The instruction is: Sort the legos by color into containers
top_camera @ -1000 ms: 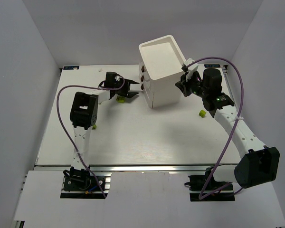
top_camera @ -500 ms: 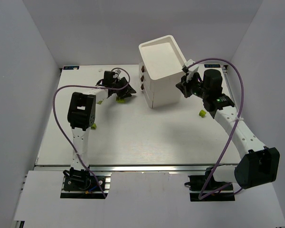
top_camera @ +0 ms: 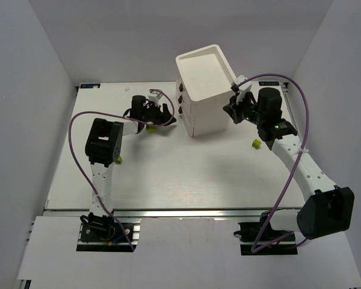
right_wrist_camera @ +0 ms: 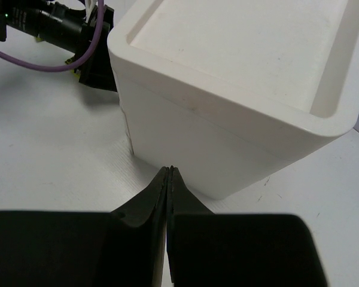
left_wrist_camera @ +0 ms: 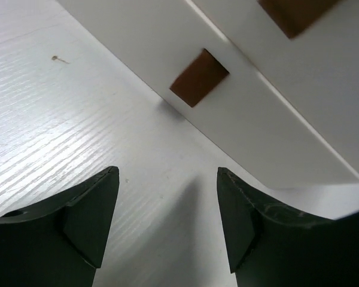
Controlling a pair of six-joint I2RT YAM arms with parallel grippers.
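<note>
Three drawers (top_camera: 186, 106), seemingly all shut, face left in the white cabinet (top_camera: 207, 111). At its right wall sits the right gripper (right_wrist_camera: 169, 170), fingers pressed together, empty. Nearer the fronts is the left gripper (left_wrist_camera: 167, 179), spread, empty. The bottom knob (left_wrist_camera: 198, 78) lies ahead, just beyond its fingertips, slightly right of centre. Yellow-green legos (top_camera: 256, 143) lie loose on the table (top_camera: 168, 174).

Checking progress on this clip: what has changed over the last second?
The left gripper twisted at the wrist and edged toward a drawer knob on the cabinet, jaws open, nothing taken or released. Unchanged: the right gripper, shut beside the cabinet, and the yellow-green lego near it.
</note>
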